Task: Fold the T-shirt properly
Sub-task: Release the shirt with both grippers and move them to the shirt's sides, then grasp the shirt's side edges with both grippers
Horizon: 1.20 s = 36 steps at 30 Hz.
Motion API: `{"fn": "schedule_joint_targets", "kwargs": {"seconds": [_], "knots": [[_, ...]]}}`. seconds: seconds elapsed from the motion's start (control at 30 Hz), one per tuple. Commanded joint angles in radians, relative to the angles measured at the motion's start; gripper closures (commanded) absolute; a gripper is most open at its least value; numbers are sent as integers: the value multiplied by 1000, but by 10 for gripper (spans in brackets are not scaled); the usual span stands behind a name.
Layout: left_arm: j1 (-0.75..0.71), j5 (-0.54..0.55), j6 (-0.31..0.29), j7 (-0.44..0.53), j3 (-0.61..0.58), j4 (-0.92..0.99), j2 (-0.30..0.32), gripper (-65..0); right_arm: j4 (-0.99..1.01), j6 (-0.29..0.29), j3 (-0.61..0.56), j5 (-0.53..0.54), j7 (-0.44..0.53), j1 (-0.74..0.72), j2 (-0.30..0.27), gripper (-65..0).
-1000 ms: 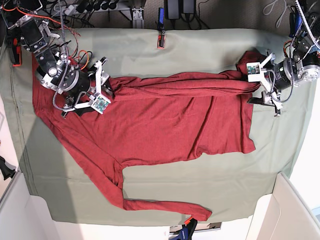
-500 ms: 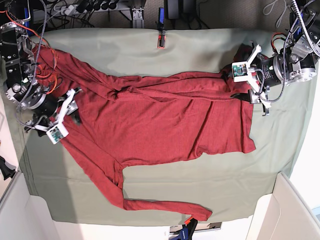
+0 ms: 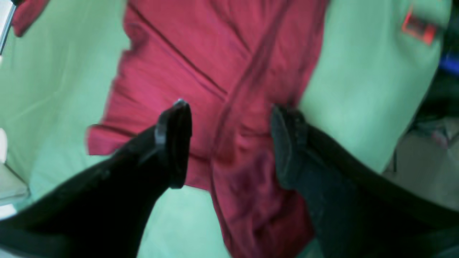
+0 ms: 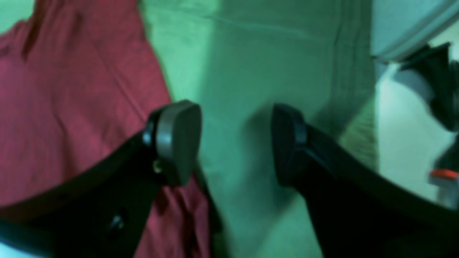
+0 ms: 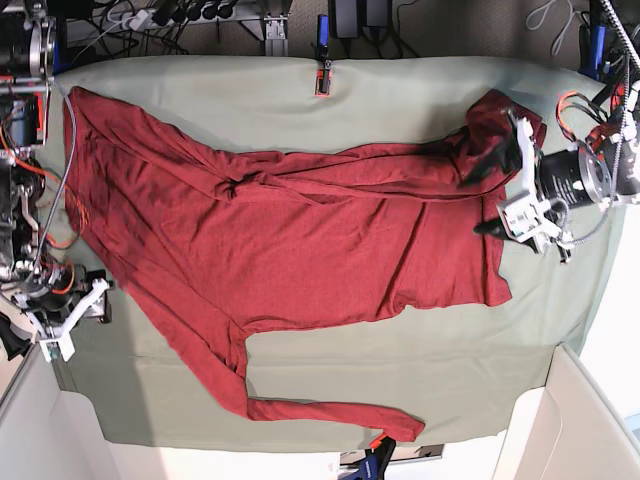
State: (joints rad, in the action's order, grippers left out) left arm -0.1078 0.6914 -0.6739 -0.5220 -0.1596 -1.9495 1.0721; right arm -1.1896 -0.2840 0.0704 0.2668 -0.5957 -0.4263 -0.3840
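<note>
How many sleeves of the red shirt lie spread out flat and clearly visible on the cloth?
1: a sleeve of the T-shirt stretches along the near edge. The other seems bunched along the far edge, partly hidden.

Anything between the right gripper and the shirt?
Only bare green cloth, right wrist view: right gripper is open, shirt beside one finger.

The T-shirt [image 5: 300,230] is brick-red all over, plain and faintly heathered, reading pinker between the black fingers [image 3: 172,143] of the left gripper [image 3: 229,143]. The table cloth [image 5: 420,90] is plain sage-green. Beside the right gripper [image 4: 235,139], its black fingers carry grey pads [image 4: 177,138] over green cloth.
</note>
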Motion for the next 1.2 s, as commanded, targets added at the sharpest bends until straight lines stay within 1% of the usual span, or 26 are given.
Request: {"fn": "schedule_joint_targets", "kwargs": {"seconds": [0.0, 0.13, 0.17, 0.23, 0.3, 0.47, 0.53, 0.6, 0.73, 0.83, 0.93, 1.0, 1.03, 1.07, 1.17], "knots": [[11, 19, -1, 16, 42, 6, 3, -376, 19, -11, 9, 19, 23, -53, -2, -347], [18, 66, 0, 16, 127, 100, -84, -376, 138, -29, 21, 60, 15, -129, 22, -347], [31, 79, 2, 13, 134, 130, -103, -376, 162, -36, 29, 76, 15, -144, 27, -347], [79, 93, 25, 0, 135, 209, -141, -376, 206, -46, 61, 87, 16, -174, 38, -347], [141, 116, 37, -3, 135, 298, -175, -376, 253, -58, 100, 123, 15, -206, 43, -347], [280, 166, 37, -32, 134, 515, -237, -376, 386, -107, 222, 189, 4, -262, 44, -347], [329, 192, 37, -36, 131, 599, -254, -376, 446, -142, 254, 212, 4, -278, 44, -347], [373, 213, 34, -45, 126, 673, -270, -376, 492, -160, 264, 211, 4, -286, 46, -347], [446, 233, 36, -63, 126, 804, -317, -376, 547, -178, 264, 211, -8, -285, 58, -347], [485, 218, 89, -66, 126, 897, -352, -376, 563, -196, 264, 208, -32, -285, 72, -347], [525, 125, 121, -30, 126, 986, -393, -376, 563, -204, 264, 208, -45, -285, 85, -347], [553, 54, 172, 6, 126, 1036, -419, -376, 563, -217, 263, 209, -51, -285, 88, -347], [568, 21, 187, 23, 126, 1061, -431, -376, 563, -218, 263, 209, -56, -285, 88, -347], [583, 4, 190, 30, 126, 1088, -444, -376, 563, -218, 263, 209, -58, -285, 88, -347], [618, 3, 190, 27, 126, 1151, -475, -376, 563, -218, 263, 209, -62, -285, 88, -347]]}}
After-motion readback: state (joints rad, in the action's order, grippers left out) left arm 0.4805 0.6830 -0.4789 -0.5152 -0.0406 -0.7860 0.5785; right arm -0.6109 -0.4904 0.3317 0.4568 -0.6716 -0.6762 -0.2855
